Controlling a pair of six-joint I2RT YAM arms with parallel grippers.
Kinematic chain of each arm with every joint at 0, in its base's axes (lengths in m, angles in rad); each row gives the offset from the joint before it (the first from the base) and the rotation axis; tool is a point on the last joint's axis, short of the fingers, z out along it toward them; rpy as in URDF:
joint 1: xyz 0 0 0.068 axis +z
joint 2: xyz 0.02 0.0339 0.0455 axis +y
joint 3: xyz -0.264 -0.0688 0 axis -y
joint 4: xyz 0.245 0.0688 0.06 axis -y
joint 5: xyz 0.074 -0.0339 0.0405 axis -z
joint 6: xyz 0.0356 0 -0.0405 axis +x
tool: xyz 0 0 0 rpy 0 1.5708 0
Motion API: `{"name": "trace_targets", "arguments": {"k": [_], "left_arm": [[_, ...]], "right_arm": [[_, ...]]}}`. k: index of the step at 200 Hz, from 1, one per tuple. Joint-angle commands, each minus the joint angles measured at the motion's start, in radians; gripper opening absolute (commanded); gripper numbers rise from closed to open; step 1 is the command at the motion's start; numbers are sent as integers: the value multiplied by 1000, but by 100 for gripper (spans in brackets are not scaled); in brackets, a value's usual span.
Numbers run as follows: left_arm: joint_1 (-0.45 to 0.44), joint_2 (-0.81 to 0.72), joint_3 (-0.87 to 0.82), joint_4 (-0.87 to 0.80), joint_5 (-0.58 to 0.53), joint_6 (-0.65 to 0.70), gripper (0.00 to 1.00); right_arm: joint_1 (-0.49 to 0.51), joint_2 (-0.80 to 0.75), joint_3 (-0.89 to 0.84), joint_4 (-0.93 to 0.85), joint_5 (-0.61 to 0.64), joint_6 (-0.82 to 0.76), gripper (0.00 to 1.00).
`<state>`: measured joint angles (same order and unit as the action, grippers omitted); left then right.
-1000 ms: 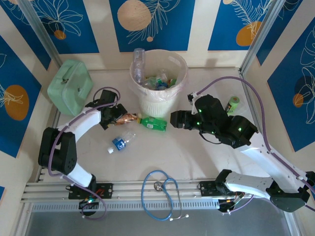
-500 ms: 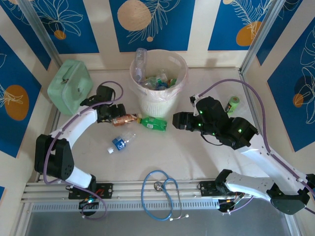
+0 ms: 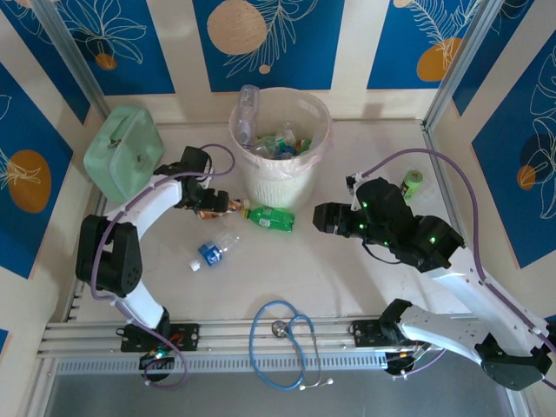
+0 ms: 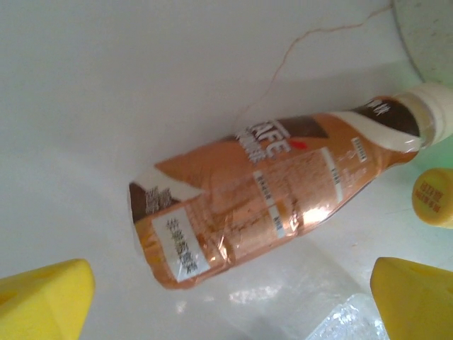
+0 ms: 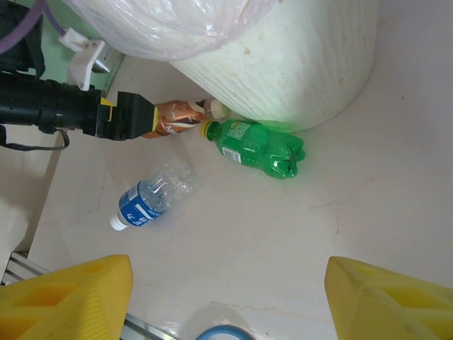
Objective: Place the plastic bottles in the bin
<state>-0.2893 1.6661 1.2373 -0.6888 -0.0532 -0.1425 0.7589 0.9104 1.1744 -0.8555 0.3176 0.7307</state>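
**On the table (image 3: 295, 274) left of the bin (image 3: 276, 184), the left fingers (image 4: 44, 296) arrive at the brown bottle (image 4: 269, 188)**

Half a second ago the left arm's wrist sat nearer the mint-green case (image 3: 123, 153). It has since turned, and its fingers now stand at the base end of the brown bottle. In the left wrist view the yellow fingers are spread wide, one at each lower corner. The bottle lies on its side beyond and between them, ungripped; whether a finger touches it I cannot tell.

The bottle's white cap points toward the foot of the bin, just beside the yellow cap of the green bottle (image 3: 271, 218), which lies on the table near the bin's base. A clear bottle with a blue label (image 3: 212, 251) lies alone, nearer the arms and left of centre. None of these three has shifted. More bottles (image 3: 282, 141) fill the bin, and a clear one stands up over its far-left rim.

The right fingers (image 5: 67, 294) are splayed wide and hold nothing, hovering to the right of the green bottle. That arm has drawn a little to the right and nearer since the earlier frame. A small green cylinder (image 3: 411, 185) stands at the far right, and a blue stethoscope (image 3: 282, 340) lies at the near edge.
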Motion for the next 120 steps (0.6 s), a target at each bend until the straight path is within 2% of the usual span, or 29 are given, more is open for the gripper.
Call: {"name": "trace_targets", "arguments": {"k": [1,75,120], "left_arm": [[-9,34,48,-9,1,156,100],[-10,114,44,36,45,248,99],[-24,164,30,53,75,235,98]], "right_arm": [[-9,-21,-15,-8,-24,21,73],[-31,-37,12,-42,-43,14,74],[-35,-51,10,-50,-43,21,74]]}}
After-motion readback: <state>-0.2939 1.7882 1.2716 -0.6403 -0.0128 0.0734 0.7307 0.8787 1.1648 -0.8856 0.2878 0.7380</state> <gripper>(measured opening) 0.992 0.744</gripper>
